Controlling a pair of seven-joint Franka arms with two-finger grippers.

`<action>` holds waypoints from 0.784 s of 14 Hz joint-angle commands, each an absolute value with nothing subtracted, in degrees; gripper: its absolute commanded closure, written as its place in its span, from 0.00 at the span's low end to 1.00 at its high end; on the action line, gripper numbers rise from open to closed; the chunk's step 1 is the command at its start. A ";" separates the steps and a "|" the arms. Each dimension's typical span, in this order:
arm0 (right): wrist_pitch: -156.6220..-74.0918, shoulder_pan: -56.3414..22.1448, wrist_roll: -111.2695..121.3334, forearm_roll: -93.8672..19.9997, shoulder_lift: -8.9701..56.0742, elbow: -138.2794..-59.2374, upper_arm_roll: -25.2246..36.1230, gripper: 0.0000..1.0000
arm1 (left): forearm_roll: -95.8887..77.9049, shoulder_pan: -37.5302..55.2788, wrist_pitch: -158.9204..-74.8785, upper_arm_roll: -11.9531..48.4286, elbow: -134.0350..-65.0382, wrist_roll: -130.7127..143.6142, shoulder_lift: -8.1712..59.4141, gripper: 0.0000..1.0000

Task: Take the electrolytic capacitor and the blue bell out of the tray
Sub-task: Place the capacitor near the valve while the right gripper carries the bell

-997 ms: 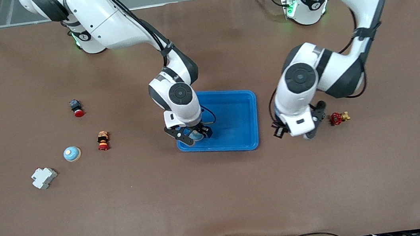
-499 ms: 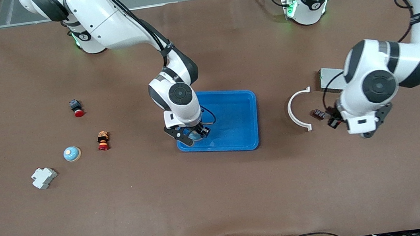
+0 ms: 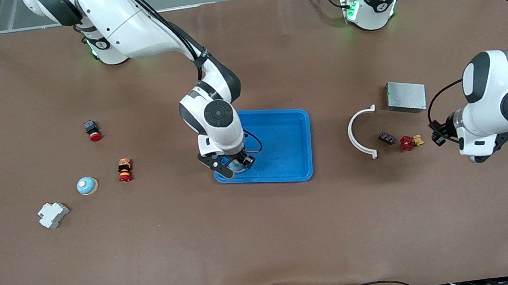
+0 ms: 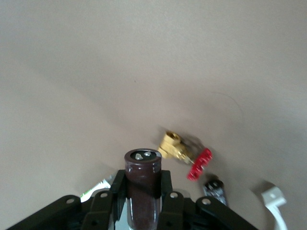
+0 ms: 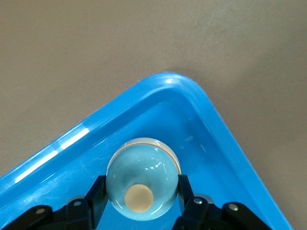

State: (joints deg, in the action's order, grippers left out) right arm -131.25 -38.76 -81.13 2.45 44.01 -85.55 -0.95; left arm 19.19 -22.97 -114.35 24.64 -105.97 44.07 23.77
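Observation:
A light blue dome bell (image 5: 143, 184) with a cream button sits in the corner of the blue tray (image 3: 282, 134) that is nearest the front camera, toward the right arm's end. My right gripper (image 3: 233, 163) is down over it and shut on the bell (image 3: 237, 164), one finger touching each side. My left gripper (image 3: 438, 132) is shut on a dark brown cylindrical capacitor (image 4: 142, 177), which stands upright between the black fingers. That gripper hangs over bare table beside the red valve (image 3: 408, 143), on the side toward the left arm's end.
Near the valve lie a small black part (image 3: 386, 138), a white curved clip (image 3: 359, 134) and a grey metal box (image 3: 406, 96). Toward the right arm's end are a second blue bell (image 3: 87, 185), two red-capped buttons (image 3: 93, 130) (image 3: 124, 170) and a white block (image 3: 53, 214).
The left arm swung from beside the tray toward its own end of the table, carrying the capacitor and uncovering the clip and box. The right gripper's fingers closed in on the bell.

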 commanded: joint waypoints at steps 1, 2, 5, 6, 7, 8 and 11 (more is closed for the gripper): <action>-127.27 -38.32 -80.34 3.34 43.77 -82.53 -1.05 1.00 | 24.85 -23.64 -117.94 25.22 -107.49 42.37 26.00 1.00; -127.27 -37.54 -78.94 3.25 43.33 -82.53 -0.97 1.00 | 26.00 -24.08 -119.25 25.22 -107.49 42.02 27.23 1.00; -125.34 -34.38 -72.53 3.25 42.20 -82.44 -1.05 1.00 | 31.70 -24.08 -122.33 25.31 -107.32 41.84 29.87 1.00; -125.16 -32.97 -70.16 3.16 41.49 -82.62 -1.05 1.00 | 34.51 -24.17 -124.00 25.23 -107.40 41.84 30.84 1.00; -124.37 -31.48 -67.44 3.16 40.79 -82.62 -1.05 1.00 | 36.45 -24.34 -125.58 25.22 -107.40 41.66 31.81 1.00; -123.15 -29.72 -64.19 3.16 40.09 -82.53 -1.05 1.00 | 37.95 -24.95 -126.99 25.31 -107.40 41.66 32.69 1.00; -122.35 -23.66 -53.47 2.73 38.24 -82.97 -1.14 1.00 | 38.50 -25.40 -131.47 25.22 -107.14 40.17 34.89 1.00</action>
State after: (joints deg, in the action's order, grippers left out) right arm -123.53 -27.56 -59.31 2.50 40.61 -81.70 0.03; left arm 37.13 -24.18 -129.08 24.63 -107.35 42.23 33.91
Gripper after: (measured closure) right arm 0.366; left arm 0.674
